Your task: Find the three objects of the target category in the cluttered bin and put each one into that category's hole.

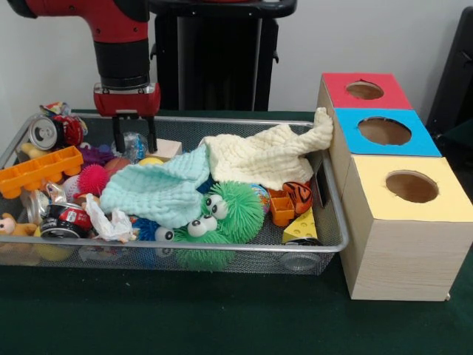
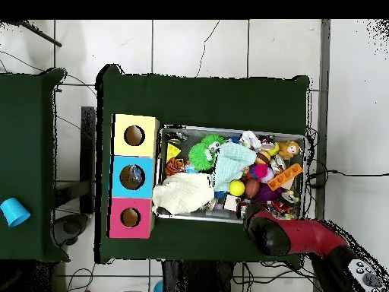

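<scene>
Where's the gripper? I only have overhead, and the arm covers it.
Observer: The front view shows the gripper at the robot's side of the cluttered bin, with its tips below the rim, among the toys.
Operator: Open or shut?
Observer: Open. The fingers are well apart.
Operator: Anything between them?
Observer: A see-through bottle with a blue label shows in the gap. I cannot tell if the fingers touch it.

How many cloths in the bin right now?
2. A cream cloth lies at the basket's end nearest the boxes, one corner draped against the blue-topped box. A mint-green cloth lies mid-basket over the toys. Others could be buried.
</scene>
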Controlling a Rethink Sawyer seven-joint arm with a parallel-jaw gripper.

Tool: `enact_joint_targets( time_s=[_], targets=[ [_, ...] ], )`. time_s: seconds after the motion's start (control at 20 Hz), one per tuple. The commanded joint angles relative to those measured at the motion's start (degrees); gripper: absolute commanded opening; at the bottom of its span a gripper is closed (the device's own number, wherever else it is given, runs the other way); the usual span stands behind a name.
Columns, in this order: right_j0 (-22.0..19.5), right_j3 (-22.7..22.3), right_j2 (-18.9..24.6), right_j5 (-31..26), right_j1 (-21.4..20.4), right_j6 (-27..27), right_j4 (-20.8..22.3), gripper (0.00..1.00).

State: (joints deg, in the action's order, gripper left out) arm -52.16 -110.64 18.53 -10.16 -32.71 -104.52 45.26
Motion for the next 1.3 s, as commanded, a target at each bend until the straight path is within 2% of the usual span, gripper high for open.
enact_joint_targets(
  time_s=[0.05,0.3,0.45,0.85,1.3],
  targets=[
    [0.30,3.28,-0.04,0.92,2.35,-1.20,2.60,1.00],
    [-2.24,-1.20,3.22,-3.84,-3.25,1.00,-0.76,1.00],
    [-2.90,-2.34,3.91,-4.65,-4.54,1.47,-1.37,1.00],
    [-3.25,-2.92,4.24,-4.53,-4.99,1.37,-1.07,1.00],
    [-0.54,0.19,0.74,-0.95,-1.53,-1.21,1.60,1.00]
  ],
)
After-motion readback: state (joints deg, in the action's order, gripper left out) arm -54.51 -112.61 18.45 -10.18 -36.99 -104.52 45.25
